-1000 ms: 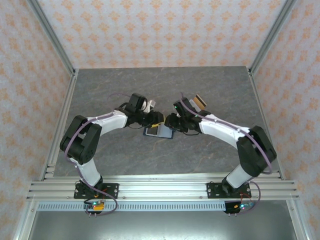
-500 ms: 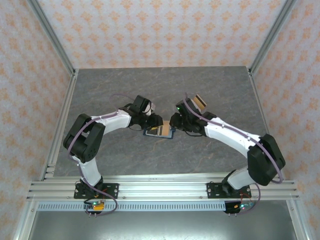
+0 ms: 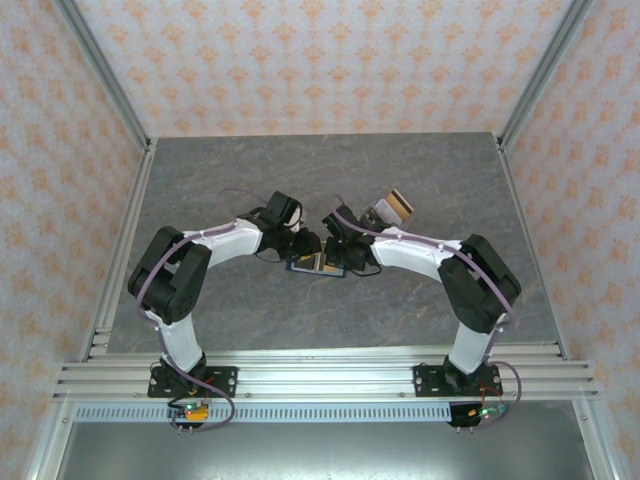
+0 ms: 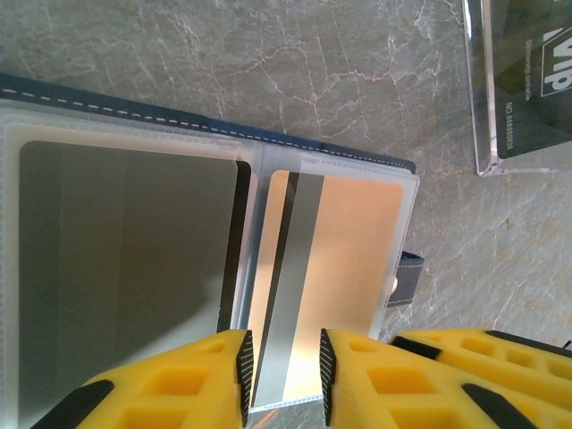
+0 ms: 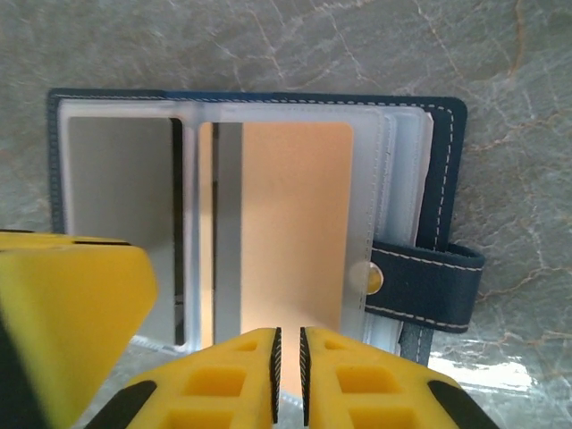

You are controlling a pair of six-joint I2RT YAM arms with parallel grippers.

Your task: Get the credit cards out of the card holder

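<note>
The navy card holder (image 3: 312,265) lies open on the table between both grippers. Its clear sleeves hold a grey card (image 4: 125,241) on one side and an orange-brown card (image 4: 357,241) with a silver stripe on the other. My left gripper (image 4: 286,380) is open just above the sleeve's near edge, its pads on either side of the silver stripe. My right gripper (image 5: 288,375) is shut to a thin slit over the near edge of the orange-brown card (image 5: 295,214). The closure tab (image 5: 429,286) sticks out to the right. One yellow finger (image 5: 71,295) of the left gripper covers the grey card's corner.
A stack of removed cards (image 3: 392,207) lies on the grey marble table (image 3: 220,180) behind the right arm. A dark card marked VIP (image 4: 527,71) is its top. Metal frame posts and patterned walls enclose the table.
The right arm has lowered its gripper over the open wallet. The left gripper has also come down and is still moving slowly.
</note>
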